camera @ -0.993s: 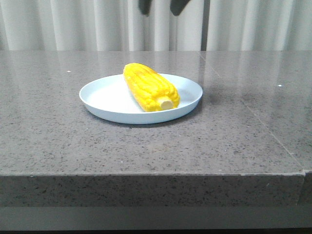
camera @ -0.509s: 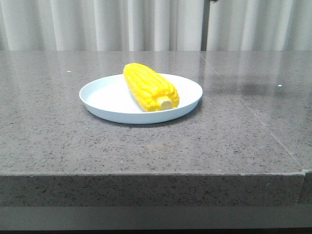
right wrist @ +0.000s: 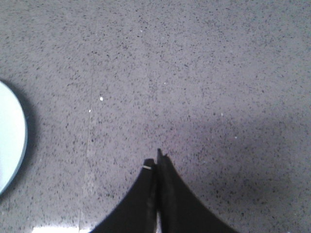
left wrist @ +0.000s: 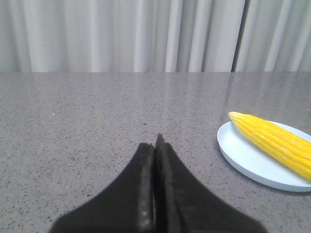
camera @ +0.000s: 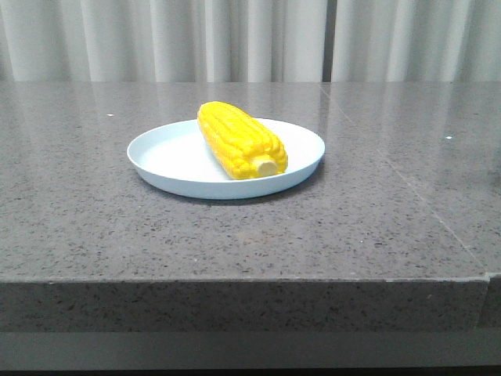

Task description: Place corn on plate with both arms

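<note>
The yellow corn [camera: 241,139] lies on the pale blue plate [camera: 164,157] in the middle of the grey table, its pale stub end toward the camera. Only a dark bit of a gripper shows at the right edge of the front view. In the left wrist view my left gripper [left wrist: 155,143] is shut and empty, low over bare table, with the plate [left wrist: 248,158] and the corn [left wrist: 274,141] apart from it to one side. In the right wrist view my right gripper [right wrist: 156,162] is shut and empty above bare table, and only the plate's rim [right wrist: 12,141] shows at the picture's edge.
The grey speckled stone table [camera: 376,204] has its front edge near the camera and a seam running down its right part. Pale curtains [camera: 156,39] hang behind the table.
Dark gripper fingers seen at the top of the front view above the plate have gone up out of view. The corn and the plate have not moved.
</note>
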`<state>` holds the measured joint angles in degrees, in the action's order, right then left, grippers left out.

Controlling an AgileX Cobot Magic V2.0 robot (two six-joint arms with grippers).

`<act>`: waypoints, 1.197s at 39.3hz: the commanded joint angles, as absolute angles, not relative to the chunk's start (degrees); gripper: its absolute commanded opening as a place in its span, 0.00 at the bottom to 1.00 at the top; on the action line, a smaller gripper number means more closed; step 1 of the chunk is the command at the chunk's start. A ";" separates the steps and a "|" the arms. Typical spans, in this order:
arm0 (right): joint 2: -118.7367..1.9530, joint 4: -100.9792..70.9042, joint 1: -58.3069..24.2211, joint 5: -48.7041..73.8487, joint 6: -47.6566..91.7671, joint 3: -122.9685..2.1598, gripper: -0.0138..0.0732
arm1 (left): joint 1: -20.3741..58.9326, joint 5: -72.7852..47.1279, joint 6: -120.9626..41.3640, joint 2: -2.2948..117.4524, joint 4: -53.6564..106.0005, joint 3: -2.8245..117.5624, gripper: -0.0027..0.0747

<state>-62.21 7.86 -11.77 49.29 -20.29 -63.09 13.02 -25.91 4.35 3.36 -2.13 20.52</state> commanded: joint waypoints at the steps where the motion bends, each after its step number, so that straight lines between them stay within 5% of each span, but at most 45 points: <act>1: -53.87 9.63 -11.42 38.98 -19.16 -56.58 0.09 | 12.90 -21.59 4.56 3.98 -2.32 22.04 0.01; 10: -35.44 11.44 -11.42 24.83 -17.74 -38.47 0.09 | 12.90 -21.59 4.56 3.98 -2.32 22.04 0.01; 23: -11.15 11.78 -11.42 20.76 -17.74 -24.41 0.09 | 12.90 -21.59 4.56 3.98 -2.32 22.04 0.01; 47: -6.94 11.78 -11.42 20.16 -17.74 -24.00 0.09 | 12.90 -21.59 4.56 3.98 -2.32 22.04 0.01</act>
<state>-6.35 10.47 -11.77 25.20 -18.50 -22.62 13.02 -25.91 4.35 3.36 -2.13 20.52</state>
